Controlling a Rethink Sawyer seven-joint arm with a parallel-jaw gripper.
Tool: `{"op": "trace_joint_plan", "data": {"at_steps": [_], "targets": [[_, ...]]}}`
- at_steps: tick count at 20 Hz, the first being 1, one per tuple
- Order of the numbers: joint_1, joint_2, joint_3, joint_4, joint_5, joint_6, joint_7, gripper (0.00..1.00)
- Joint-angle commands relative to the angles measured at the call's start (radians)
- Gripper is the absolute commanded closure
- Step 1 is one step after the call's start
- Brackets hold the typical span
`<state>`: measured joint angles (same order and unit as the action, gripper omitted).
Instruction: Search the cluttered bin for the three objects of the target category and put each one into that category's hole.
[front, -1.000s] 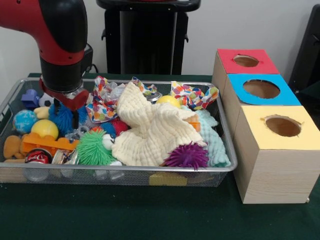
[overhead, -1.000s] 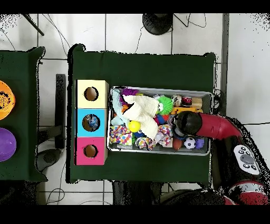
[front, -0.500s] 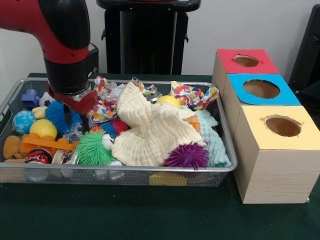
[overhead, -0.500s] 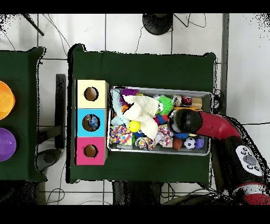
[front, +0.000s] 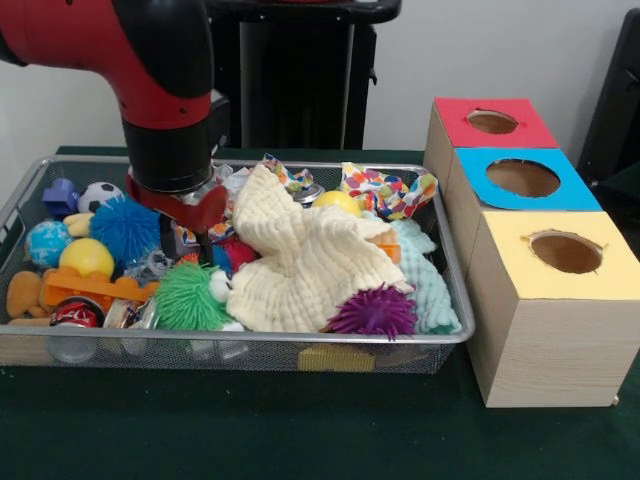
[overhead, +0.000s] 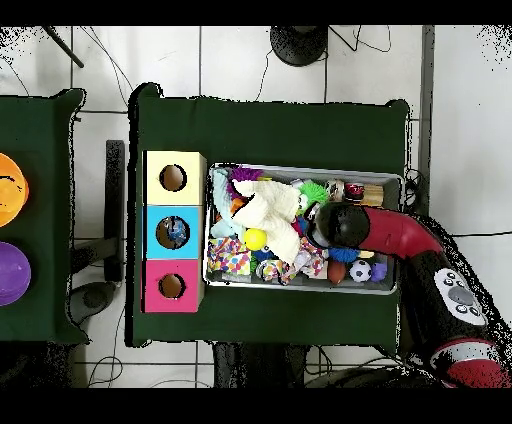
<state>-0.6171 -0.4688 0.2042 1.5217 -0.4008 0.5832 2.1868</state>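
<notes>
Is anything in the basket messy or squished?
Yes. A big cream cloth lies crumpled over the toys in the middle of the wire basket, hiding whatever is beneath. Nothing has spilled onto the green table.

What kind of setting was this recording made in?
Probably a robotics lab set up for a sorting test: a green-clothed table on a tiled floor, a wire mesh bin heaped with toys, and three wooden boxes with colour-coded holes, the blue-topped box in the middle.

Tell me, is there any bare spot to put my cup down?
Yes: the green table cover in front of the wire tray, up to the yellow-topped box, is bare. The tray itself is packed, with a cream cloth over toys and the arm above.
</notes>
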Motion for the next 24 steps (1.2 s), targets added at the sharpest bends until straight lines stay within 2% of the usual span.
{"op": "trace_joint_plan", "data": {"at_steps": [1, 5, 11, 17, 21, 24], "targets": [[0.08, 0.004, -0.002, -0.07, -0.11, 0.012, -0.097, 0.0], [0.123, -0.005, -0.055, -0.128, -0.167, 0.068, -0.11, 0.0], [0.163, -0.038, -0.1, -0.133, -0.194, 0.11, -0.09, 0.0], [0.181, -0.078, -0.118, -0.132, -0.18, 0.177, -0.101, 0.0], [0.179, -0.14, -0.123, -0.1, -0.163, 0.223, -0.117, 0.0], [0.168, -0.153, -0.114, -0.09, -0.156, 0.231, -0.117, 0.0]]}}
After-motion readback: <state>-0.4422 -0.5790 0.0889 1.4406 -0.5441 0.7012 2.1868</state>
